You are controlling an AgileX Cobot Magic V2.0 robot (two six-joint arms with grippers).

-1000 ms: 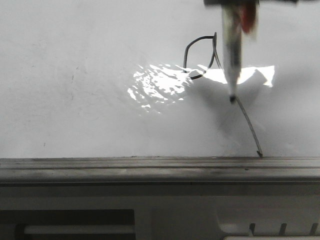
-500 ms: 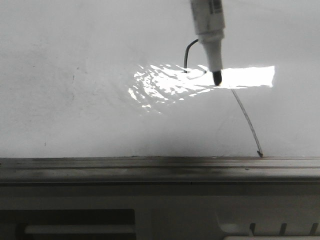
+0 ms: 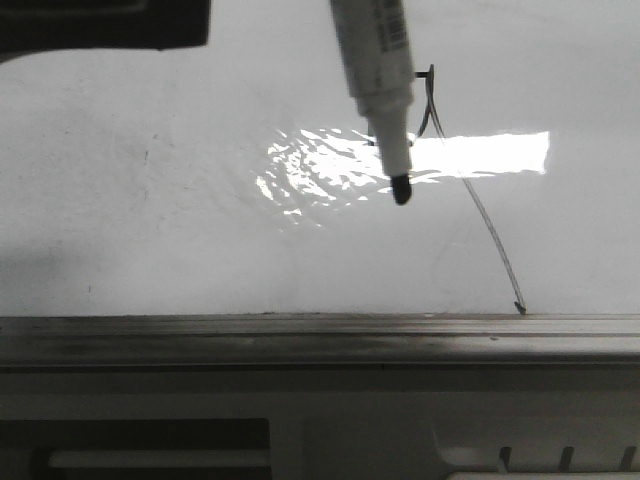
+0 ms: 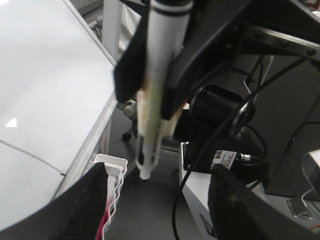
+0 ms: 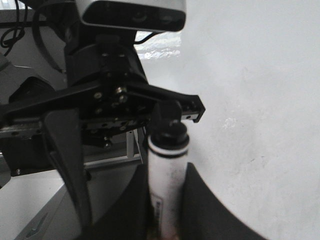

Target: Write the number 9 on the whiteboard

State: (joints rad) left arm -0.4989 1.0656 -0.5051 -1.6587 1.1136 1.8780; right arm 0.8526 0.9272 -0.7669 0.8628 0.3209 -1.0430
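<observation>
- Clamping the marker [image 4: 152, 75] by its barrel, the right gripper [image 4: 150, 95] is pressing its dark fingers [image 4: 127, 75] against both sides of it, with the writing tip [image 3: 401, 190] pointing away from the gripper toward the whiteboard [image 3: 150, 220].
- The left gripper [image 4: 160, 215] is holding its two fingers wide apart with nothing between them, and it is facing the right gripper and the marker from close by.
- The number 9 [image 3: 490, 230] is lying on the whiteboard beyond the right gripper's held marker, just past the tip on the robot's right side.
- The marker barrel is covering most of the loop, while the long tail is slanting away from the tip down to the grey rail [image 3: 300, 330].
- Whether the tip is touching the board is not showing clearly in any view.
- A bright glare patch [image 3: 320, 170] is lying on the board behind the tip.
</observation>
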